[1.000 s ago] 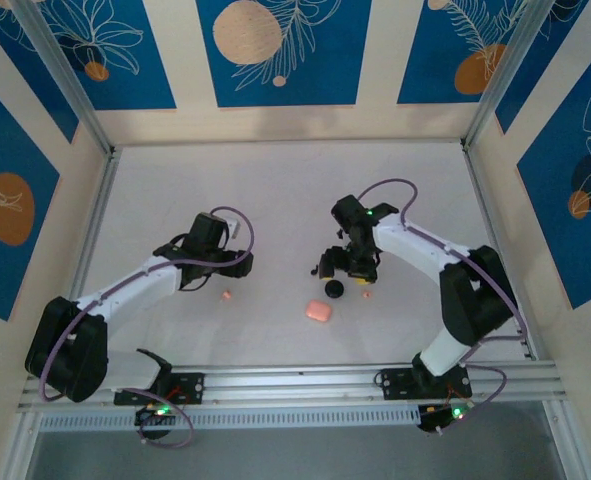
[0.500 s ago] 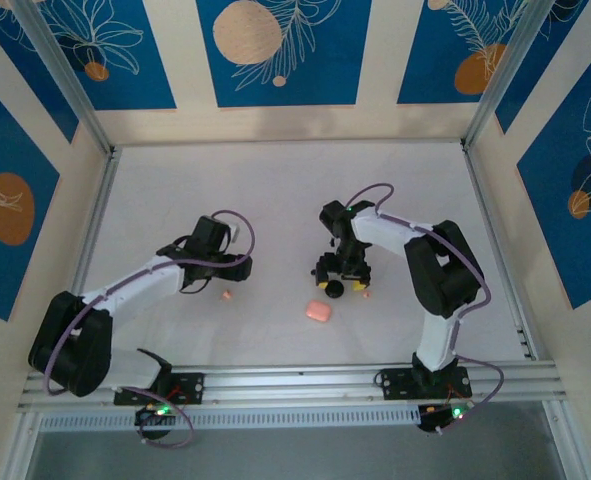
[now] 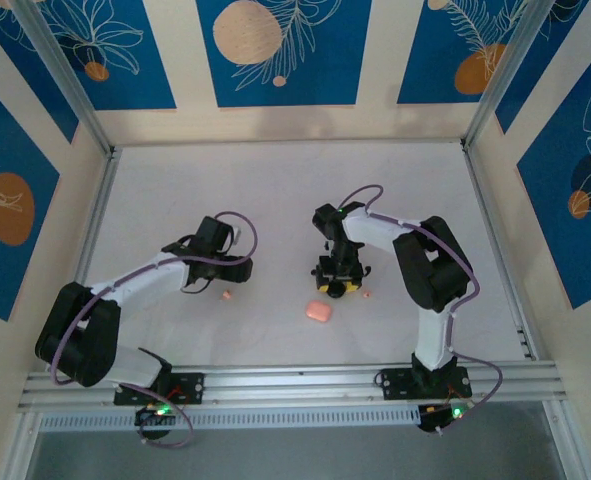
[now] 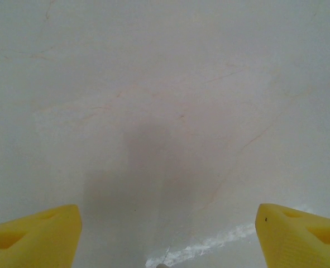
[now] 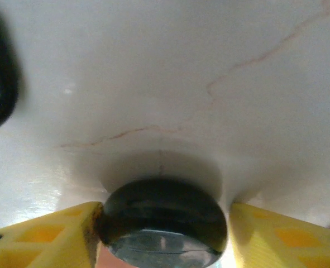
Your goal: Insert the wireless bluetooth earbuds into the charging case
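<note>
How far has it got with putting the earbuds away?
Barely begun, it seems. Done: nothing visibly seated anywhere. In hand: the right gripper has its fingers against both sides of a round black piece on the table; whether that is the case, I cannot tell. The left gripper hangs open over bare table. Left: the whole insertion.

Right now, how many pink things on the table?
3: a block just nearer than the right end effector, a speck at its right, another speck by the left arm. More may be hidden.
</note>
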Robot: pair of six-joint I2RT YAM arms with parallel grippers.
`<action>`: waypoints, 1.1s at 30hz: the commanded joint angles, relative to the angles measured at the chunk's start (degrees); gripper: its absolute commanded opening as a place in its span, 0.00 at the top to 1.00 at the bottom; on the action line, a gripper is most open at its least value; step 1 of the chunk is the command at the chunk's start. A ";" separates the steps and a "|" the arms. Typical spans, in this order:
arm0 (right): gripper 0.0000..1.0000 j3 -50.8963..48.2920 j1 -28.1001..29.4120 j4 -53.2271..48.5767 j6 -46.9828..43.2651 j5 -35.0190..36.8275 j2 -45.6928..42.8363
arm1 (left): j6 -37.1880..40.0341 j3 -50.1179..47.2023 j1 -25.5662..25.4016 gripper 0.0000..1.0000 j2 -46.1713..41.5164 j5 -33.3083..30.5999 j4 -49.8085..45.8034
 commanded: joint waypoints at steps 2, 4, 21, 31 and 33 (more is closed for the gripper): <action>0.51 0.11 0.71 -0.47 -0.05 0.40 0.91 | -0.59 2.02 -0.68 0.22 0.06 0.01 -1.54; 0.53 -0.58 0.71 0.37 0.11 0.96 -0.44 | -0.45 2.06 -0.71 0.24 -0.11 0.78 -1.22; 0.54 -18.83 -7.08 38.33 8.96 -15.44 -31.08 | 15.43 -15.25 -8.82 0.45 -10.02 21.13 48.61; 0.53 -31.57 -7.78 66.08 19.80 -26.84 -40.06 | 21.14 -18.10 -15.18 0.47 -6.42 21.70 63.16; 0.53 -32.98 -7.17 68.16 20.73 -26.25 -41.17 | 20.77 -18.01 -15.93 0.47 -5.46 20.49 65.20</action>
